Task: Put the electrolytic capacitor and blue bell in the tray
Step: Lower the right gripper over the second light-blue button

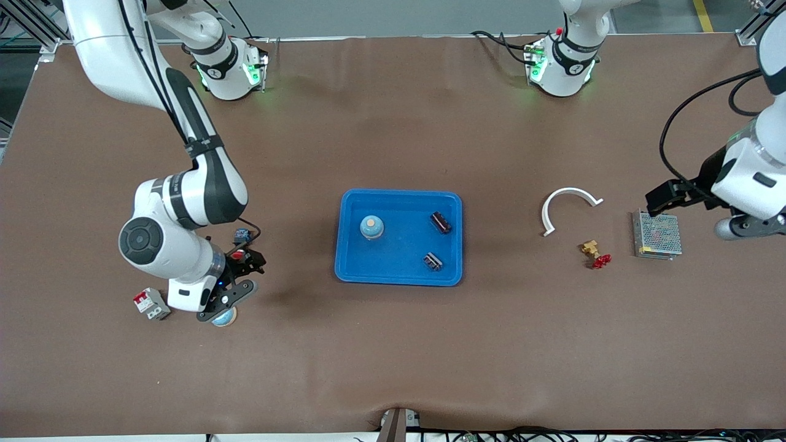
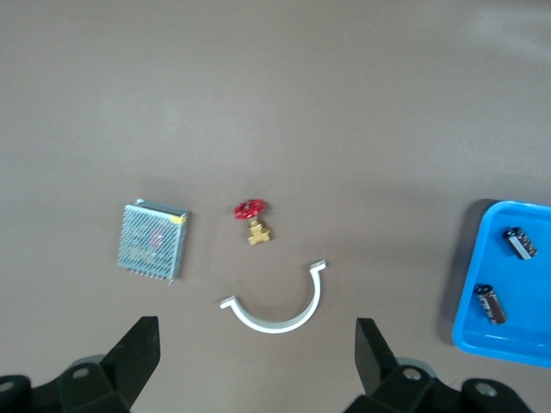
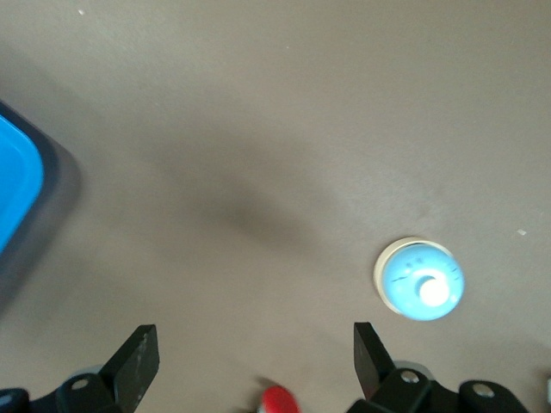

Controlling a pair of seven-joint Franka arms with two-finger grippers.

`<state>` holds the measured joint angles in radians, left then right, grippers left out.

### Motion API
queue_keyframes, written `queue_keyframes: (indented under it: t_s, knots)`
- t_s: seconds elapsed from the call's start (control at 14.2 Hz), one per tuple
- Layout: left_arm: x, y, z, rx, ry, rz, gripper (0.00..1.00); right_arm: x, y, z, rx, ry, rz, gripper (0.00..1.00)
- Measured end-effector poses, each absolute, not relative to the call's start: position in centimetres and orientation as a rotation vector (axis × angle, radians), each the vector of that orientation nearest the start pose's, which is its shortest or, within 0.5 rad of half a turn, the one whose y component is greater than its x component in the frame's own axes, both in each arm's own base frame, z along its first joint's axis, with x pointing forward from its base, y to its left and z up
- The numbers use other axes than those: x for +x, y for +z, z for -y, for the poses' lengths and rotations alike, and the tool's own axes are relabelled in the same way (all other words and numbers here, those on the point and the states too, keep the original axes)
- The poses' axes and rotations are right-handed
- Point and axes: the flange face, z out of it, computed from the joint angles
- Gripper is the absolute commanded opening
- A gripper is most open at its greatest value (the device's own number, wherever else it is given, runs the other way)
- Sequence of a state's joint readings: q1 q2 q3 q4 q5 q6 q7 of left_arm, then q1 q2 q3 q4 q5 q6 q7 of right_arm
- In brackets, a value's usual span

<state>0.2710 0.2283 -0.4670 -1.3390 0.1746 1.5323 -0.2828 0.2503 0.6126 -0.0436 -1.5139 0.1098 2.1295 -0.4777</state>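
Right gripper (image 1: 228, 306), fingers spread and empty, hangs over a blue bell (image 3: 419, 279); it should centre before descending. Left gripper (image 2: 256, 361) waits, open.

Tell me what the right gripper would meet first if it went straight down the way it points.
Probably bare table. The open right gripper points down beside the blue bell, which lies off its centre line; one finger might clip the bell, depth unclear.
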Motion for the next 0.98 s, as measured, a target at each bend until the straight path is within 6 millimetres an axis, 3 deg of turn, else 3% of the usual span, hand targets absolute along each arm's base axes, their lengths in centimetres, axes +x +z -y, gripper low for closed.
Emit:
queue_keyframes:
  t_s: [0.21,0.49,0.98]
  knots:
    - [59.2,62.8,6.5,-3.062,0.020,0.132,1.00,70.4,29.3,-13.0,-2.887,-0.048,1.076,1.00]
    - [56.8,64.8,3.2,-3.083,0.015,0.111,1.00,71.0,28.0,-12.2,-2.853,-0.081,1.185,1.00]
    - [56.2,64.7,3.3,-3.105,0.027,0.109,1.00,71.9,25.7,-9.0,-2.775,-0.113,1.394,1.00]
